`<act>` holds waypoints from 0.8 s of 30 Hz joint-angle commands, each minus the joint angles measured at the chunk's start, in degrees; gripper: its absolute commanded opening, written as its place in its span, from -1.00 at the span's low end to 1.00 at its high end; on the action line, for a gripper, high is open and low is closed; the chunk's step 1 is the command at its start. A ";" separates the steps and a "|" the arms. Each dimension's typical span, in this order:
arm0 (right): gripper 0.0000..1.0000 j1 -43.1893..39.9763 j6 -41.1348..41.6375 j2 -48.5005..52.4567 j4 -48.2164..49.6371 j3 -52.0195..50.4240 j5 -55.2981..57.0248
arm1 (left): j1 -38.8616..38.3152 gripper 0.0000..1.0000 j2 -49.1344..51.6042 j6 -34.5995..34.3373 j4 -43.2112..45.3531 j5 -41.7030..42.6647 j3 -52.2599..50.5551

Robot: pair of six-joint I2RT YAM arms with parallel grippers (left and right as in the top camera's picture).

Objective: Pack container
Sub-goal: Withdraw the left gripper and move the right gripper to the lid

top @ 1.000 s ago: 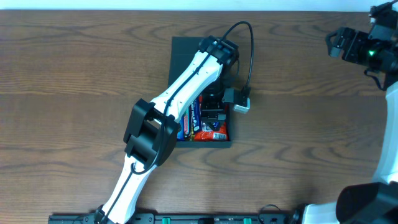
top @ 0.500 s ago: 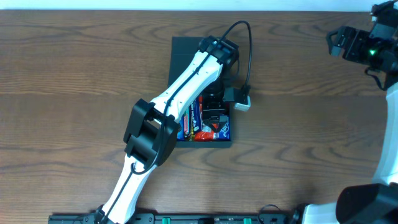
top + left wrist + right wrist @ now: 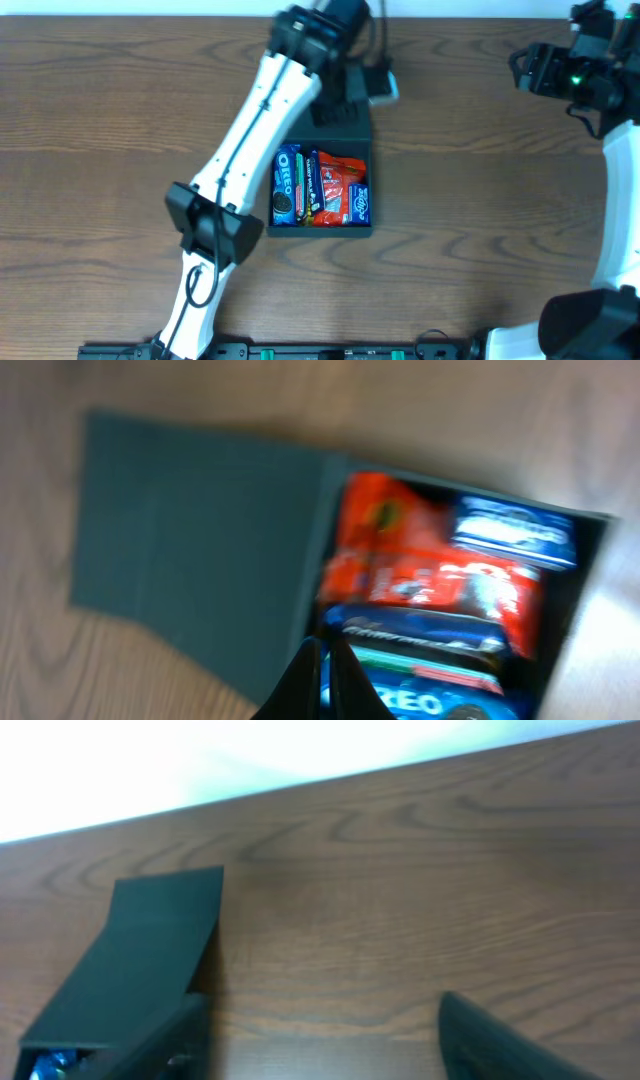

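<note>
Remote view, lid stage. The container (image 3: 318, 231) sits mid-tabletop, its long axis running from the near edge to the far edge. Its open compartment, filled with snack packets (image 3: 322, 187), is at the near end, and the lid (image 3: 200, 550) is hinged at the far end. My left gripper (image 3: 346, 96) hangs over that lid with its fingers pressed together, and I see nothing between them. My right gripper (image 3: 541, 70), jaws apart, is well away by the far right corner. I judge the lid must swing toward the near edge, and the left arm is much the nearer.
</note>
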 commanded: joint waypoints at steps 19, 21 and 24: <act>-0.80 13.46 10.80 19.89 6.88 -1.25 -12.52 | 25.64 -0.88 4.55 -60.24 16.48 5.25 -7.89; -0.98 13.53 11.76 22.03 7.10 -1.25 -14.23 | 25.77 -0.88 5.42 -62.10 16.83 5.64 -9.38; -0.97 14.23 11.80 24.74 6.97 -1.25 -16.02 | 25.75 -0.88 7.98 -64.57 16.68 7.72 -9.84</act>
